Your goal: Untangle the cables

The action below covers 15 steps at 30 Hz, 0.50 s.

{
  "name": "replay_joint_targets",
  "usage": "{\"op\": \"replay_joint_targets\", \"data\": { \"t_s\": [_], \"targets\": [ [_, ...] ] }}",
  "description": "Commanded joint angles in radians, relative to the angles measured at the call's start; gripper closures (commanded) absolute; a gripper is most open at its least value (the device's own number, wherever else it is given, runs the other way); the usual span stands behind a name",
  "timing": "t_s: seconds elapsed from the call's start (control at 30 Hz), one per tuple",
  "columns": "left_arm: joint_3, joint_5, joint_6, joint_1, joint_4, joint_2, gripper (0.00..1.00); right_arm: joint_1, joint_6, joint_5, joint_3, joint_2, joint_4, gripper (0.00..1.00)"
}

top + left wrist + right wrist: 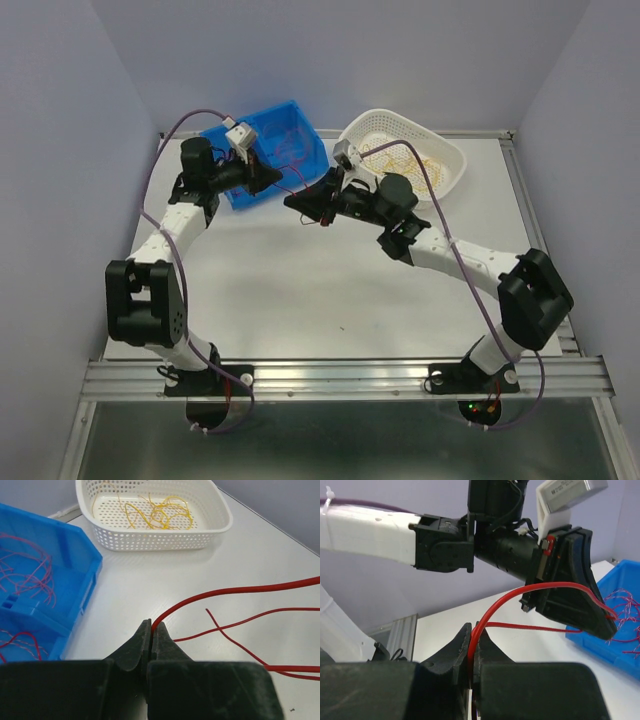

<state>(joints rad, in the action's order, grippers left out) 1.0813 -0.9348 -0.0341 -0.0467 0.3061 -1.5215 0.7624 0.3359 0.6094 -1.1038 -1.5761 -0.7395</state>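
Two pairs of jaws pinch red cable [240, 590]; one bin [75, 555], one basket [150, 540]

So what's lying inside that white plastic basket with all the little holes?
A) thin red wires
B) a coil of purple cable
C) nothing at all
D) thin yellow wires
D: thin yellow wires lie in loose curls on the floor of the white perforated plastic basket, while the thin red wires sit in the blue plastic bin beside it.
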Motion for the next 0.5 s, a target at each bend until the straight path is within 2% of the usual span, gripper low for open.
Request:
{"op": "replay_joint_targets", "data": {
  "t_s": [0.0, 0.07, 0.2, 0.37, 0.47],
  "targets": [
    [0.077, 0.136, -0.191, -0.031, -0.134, -0.094, 1.00, 0.018, 0.077, 0.043, -0.120, 0.047, -0.412, 1.00],
    [0.113, 0.110, -0.243, -0.073, -0.243, -0.126, 1.00, 0.018, 0.072, -0.009, -0.142, 0.030, -0.455, 1.00],
    [0.141, 0.045, -0.296, -0.107, -0.329, -0.149, 1.00, 0.018, 0.032, -0.124, -0.171, -0.008, -0.504, 1.00],
    [0.163, -0.028, -0.331, -0.117, -0.401, -0.161, 1.00, 0.017, -0.053, -0.307, -0.105, -0.016, -0.650, 1.00],
    [0.170, -0.006, -0.331, -0.110, -0.407, -0.158, 1.00, 0.015, -0.071, -0.316, -0.093, 0.001, -0.646, 1.00]
  ]
}}
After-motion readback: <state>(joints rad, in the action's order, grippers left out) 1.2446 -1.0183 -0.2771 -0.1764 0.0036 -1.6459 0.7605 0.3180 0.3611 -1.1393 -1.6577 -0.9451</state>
